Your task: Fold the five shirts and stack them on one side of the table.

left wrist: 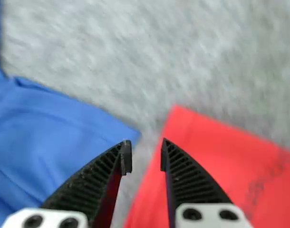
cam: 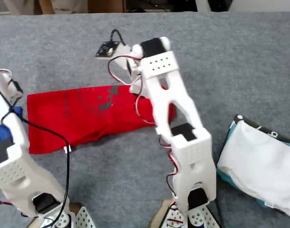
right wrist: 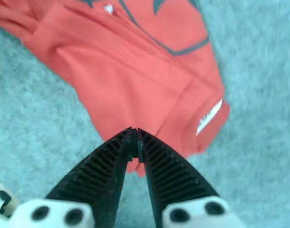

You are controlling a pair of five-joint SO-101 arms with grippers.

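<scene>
Ideally, the right gripper [right wrist: 136,137], shut and empty above the red shirt [cam: 83,116] spread on the table [cam: 240,57], needed the left gripper [left wrist: 145,156], slightly parted and empty over the opposite edge, to grip before folding.

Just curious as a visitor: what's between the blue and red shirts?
A narrow strip of bare grey table separates the blue shirt and red shirt in the left wrist view.

One end of the red shirt [cam: 83,116] behind the right arm [cam: 171,102] (blue shirt [cam: 1,133] mostly behind left arm [cam: 12,161])
</scene>
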